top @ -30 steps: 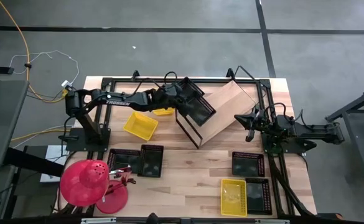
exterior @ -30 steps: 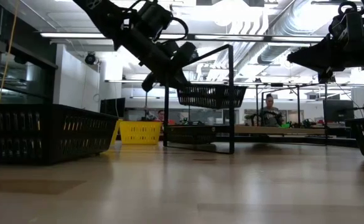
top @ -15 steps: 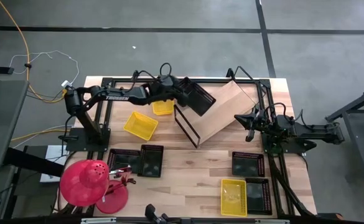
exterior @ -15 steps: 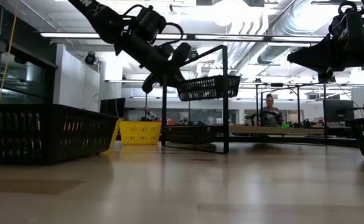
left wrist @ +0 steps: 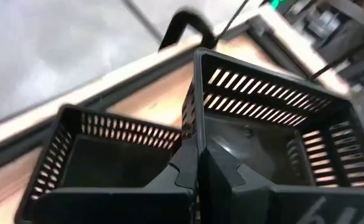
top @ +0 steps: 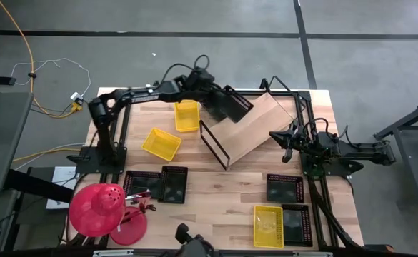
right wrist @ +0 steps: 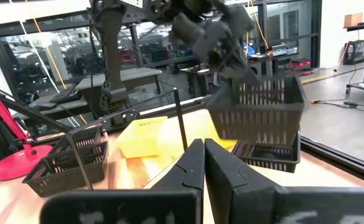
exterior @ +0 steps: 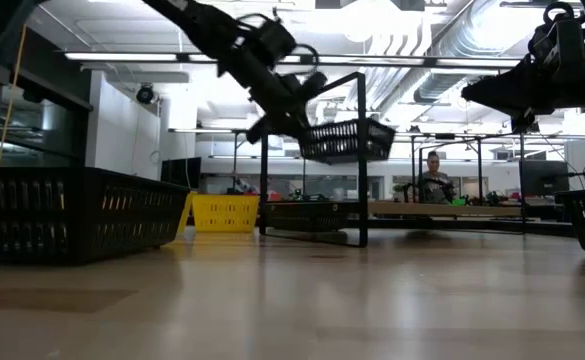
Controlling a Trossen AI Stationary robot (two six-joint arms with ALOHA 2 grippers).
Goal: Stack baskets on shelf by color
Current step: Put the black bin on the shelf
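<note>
Black basket [top: 231,106]: held aloft over the shelf's [top: 255,125] upper end, wall pinched in left gripper [top: 214,100].
Right gripper [top: 279,137]: fingers together, empty, beside shelf.

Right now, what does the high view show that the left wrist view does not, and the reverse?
Only the high view shows the yellow baskets, the red dome and the waiting right gripper. Only the left wrist view clearly shows a second black basket under the held one. Both show the left gripper carrying a black basket at the shelf.
</note>
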